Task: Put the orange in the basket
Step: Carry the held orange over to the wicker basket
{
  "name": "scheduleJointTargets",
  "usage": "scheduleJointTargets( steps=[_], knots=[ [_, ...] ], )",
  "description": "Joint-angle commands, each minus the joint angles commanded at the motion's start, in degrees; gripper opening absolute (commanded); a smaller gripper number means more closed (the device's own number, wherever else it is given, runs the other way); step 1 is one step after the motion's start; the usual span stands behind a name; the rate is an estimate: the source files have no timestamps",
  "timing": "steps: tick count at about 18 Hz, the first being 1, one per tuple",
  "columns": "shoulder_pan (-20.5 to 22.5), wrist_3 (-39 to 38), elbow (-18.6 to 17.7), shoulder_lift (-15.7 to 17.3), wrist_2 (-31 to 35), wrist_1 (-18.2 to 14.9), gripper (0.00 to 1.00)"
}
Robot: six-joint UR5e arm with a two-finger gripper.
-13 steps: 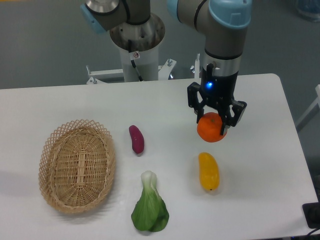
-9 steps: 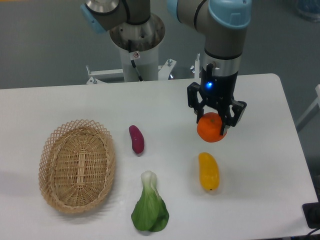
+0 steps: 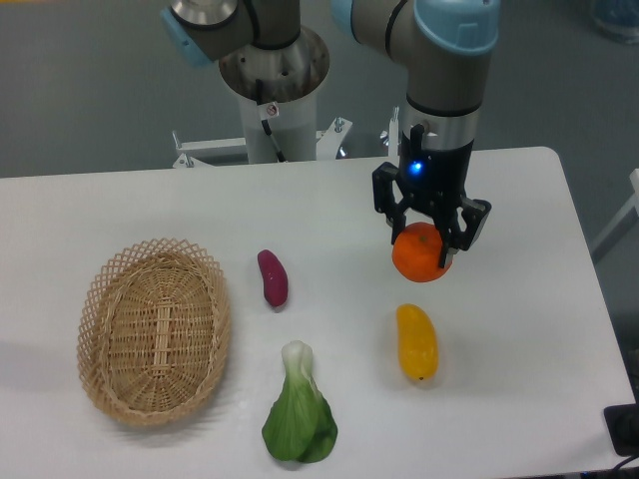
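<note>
One relation is governing the coming move: the basket [image 3: 155,344] is lying toward the tabletop's [image 3: 519,389] front-left corner, well apart from the gripper [image 3: 428,239] hanging over the back-right part. Gripper fingers are clamping the orange [image 3: 420,253] from both sides. Judged: transfer is needing a long leftward, frontward carry above the purple vegetable [image 3: 272,276].

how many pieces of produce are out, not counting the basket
4. The orange is in the tool at the right; the yellow fruit lies below it; the purple sweet potato sits mid-table; the bok choy lies near the front edge. None looks hidden.
</note>
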Motion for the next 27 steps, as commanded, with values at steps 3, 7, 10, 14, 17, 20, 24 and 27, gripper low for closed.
scheduleJointTargets(
  steps=[3,7,10,14,17,20,24,27],
  knots=[
    [-0.61,-1.57,-0.09,0.52,0.09,0.17,0.56],
    [-2.63,-5.44,-0.09,0.35,0.44,0.53,0.56],
    [-5.53,-9.91,-0.44,0.09,1.14,0.96,0.56],
    [-12.11,-24.24,-0.53,-1.23,2.63,5.0,0.56],
    [-18.78,-31.08,-0.44,-3.33,7.89,7.11,0.56],
    [-23.54,-37.25,-0.35,-4.39,10.1,8.35,0.56],
    [-28.9,-42.71,-1.66,-5.53,10.19,8.7,0.56],
    [-31.02,-42.28,-3.78,-8.34,10.46,9.93,0.56]
  ],
)
